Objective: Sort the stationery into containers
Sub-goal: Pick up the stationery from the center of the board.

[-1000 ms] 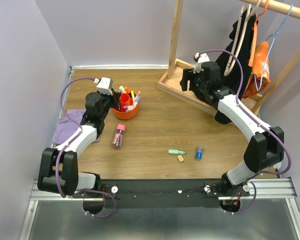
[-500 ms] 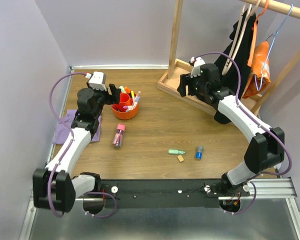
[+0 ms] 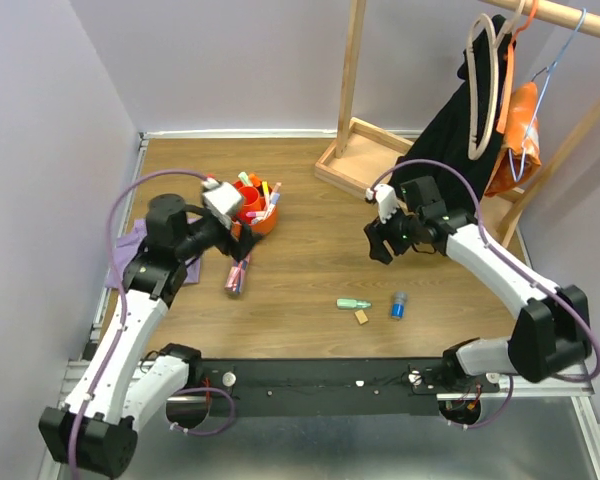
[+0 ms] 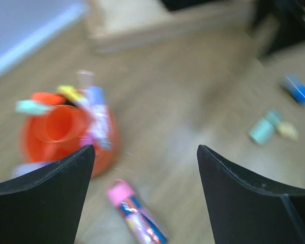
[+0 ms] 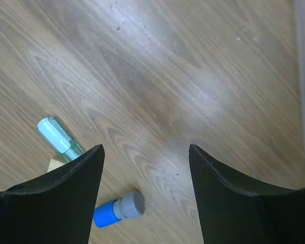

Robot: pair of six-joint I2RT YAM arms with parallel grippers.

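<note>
The round orange tub (image 3: 256, 218) (image 4: 66, 134) stands at the back left with several pens and markers upright in it. My left gripper (image 3: 237, 236) (image 4: 145, 150) hangs open and empty just in front of it. Below it lies the clear pink-capped tube (image 3: 238, 272) (image 4: 134, 213). My right gripper (image 3: 378, 244) (image 5: 146, 150) is open and empty above bare wood in the middle. Nearer the front lie a green marker (image 3: 353, 303) (image 5: 58, 136), a tan eraser (image 3: 361, 317) (image 5: 55, 163) and a small blue cylinder (image 3: 398, 305) (image 5: 117, 209).
A folded purple cloth (image 3: 130, 250) lies at the left edge beside my left arm. The wooden rack base (image 3: 352, 165) sits at the back right, with dark and orange clothes (image 3: 480, 130) hanging over it. Walls close off the left and back.
My left gripper has opened and drawn back from the tub toward the front. My right arm has swung down from the rack to the middle of the table.
</note>
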